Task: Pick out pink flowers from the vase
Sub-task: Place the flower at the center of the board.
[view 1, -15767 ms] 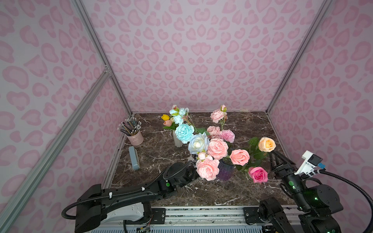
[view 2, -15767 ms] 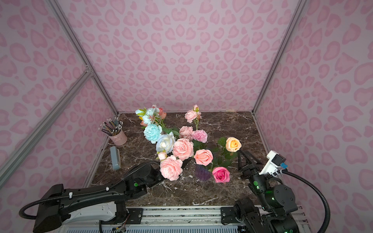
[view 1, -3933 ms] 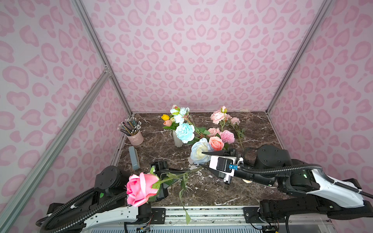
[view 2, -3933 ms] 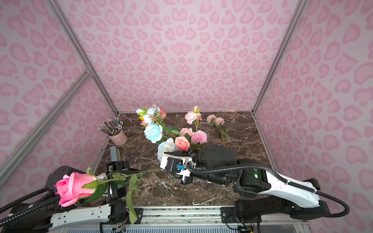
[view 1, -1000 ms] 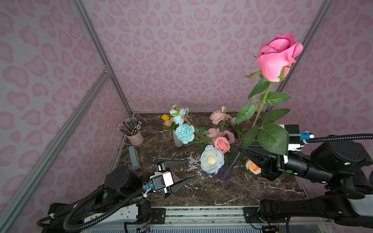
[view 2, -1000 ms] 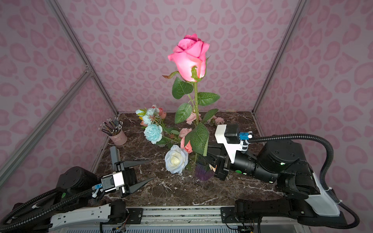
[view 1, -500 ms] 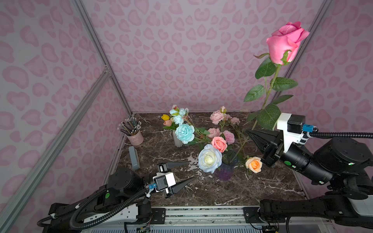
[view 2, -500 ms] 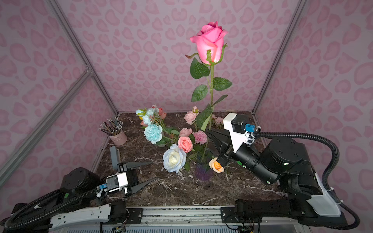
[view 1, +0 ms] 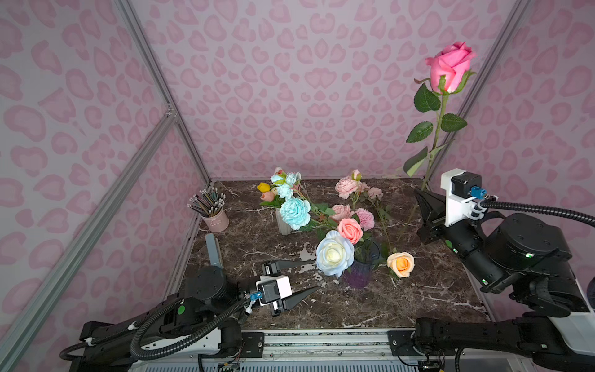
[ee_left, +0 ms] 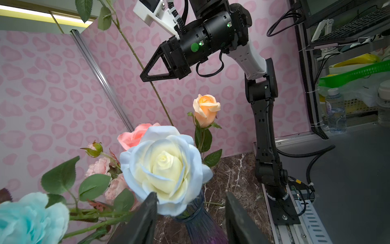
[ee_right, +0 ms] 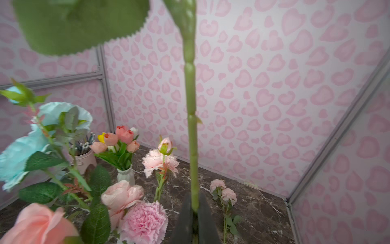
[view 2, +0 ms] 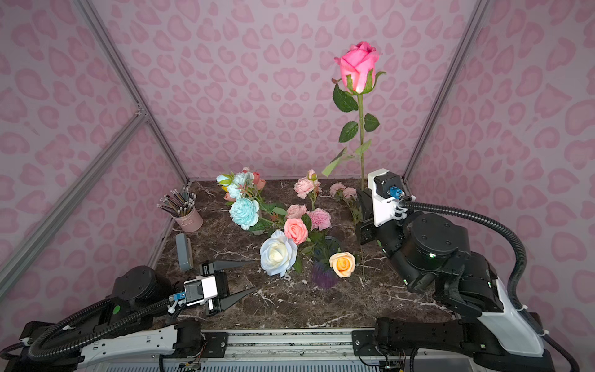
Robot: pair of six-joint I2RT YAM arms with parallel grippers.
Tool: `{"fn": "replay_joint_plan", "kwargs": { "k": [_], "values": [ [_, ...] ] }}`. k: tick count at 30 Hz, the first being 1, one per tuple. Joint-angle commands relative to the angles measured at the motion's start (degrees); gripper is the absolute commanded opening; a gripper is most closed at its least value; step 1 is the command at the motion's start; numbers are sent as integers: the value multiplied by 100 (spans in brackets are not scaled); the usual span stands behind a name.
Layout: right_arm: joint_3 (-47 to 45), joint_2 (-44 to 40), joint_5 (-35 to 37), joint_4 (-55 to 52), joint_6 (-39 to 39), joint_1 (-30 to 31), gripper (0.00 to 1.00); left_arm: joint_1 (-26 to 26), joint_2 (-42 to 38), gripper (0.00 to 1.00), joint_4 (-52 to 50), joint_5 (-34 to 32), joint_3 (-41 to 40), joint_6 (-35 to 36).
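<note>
The right pincer [ee_right: 194, 208] is clamped on the stem of the magenta rose [view 1: 450, 67], bloom high at upper right. Lower left, the left pincer [view 1: 315, 275] stands apart, empty.

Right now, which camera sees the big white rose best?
The left wrist view: the cream-white fabric rose sits large near the middle, close and face-on. Both top views show it small; the right wrist view misses it.

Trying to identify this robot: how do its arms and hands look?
The left arm and right arm are black, with white shells, round green stickers and ribbed black cables. The left hand and right hand have black pointed fingers, a white camera block and blue plug.
</note>
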Motion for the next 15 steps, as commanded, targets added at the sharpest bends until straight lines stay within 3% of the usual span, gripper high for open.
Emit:
{"fn": "replay_joint_plan", "kwargs": {
  "k": [1, 4, 6, 11, 15],
  "values": [
    [126, 326, -1373, -181, 249, -1353, 0, 8, 63, 53, 275, 212, -19, -197],
    [184, 699, -3669, -195, 543, -3565, 0, 7, 73, 53, 292, 259, -21, -291],
    [129, 947, -4724, -193, 791, -4692, 0, 5, 65, 53, 245, 268, -21, -341],
    [-343, 1602, -4711, -237, 1182, -5403, 0, 6, 36, 53, -169, 359, 71, -373],
    [-1439, 1921, -5205, 104, 1388, -6052, 0, 4, -80, 53, -291, 388, 27, -334]
  ]
}}
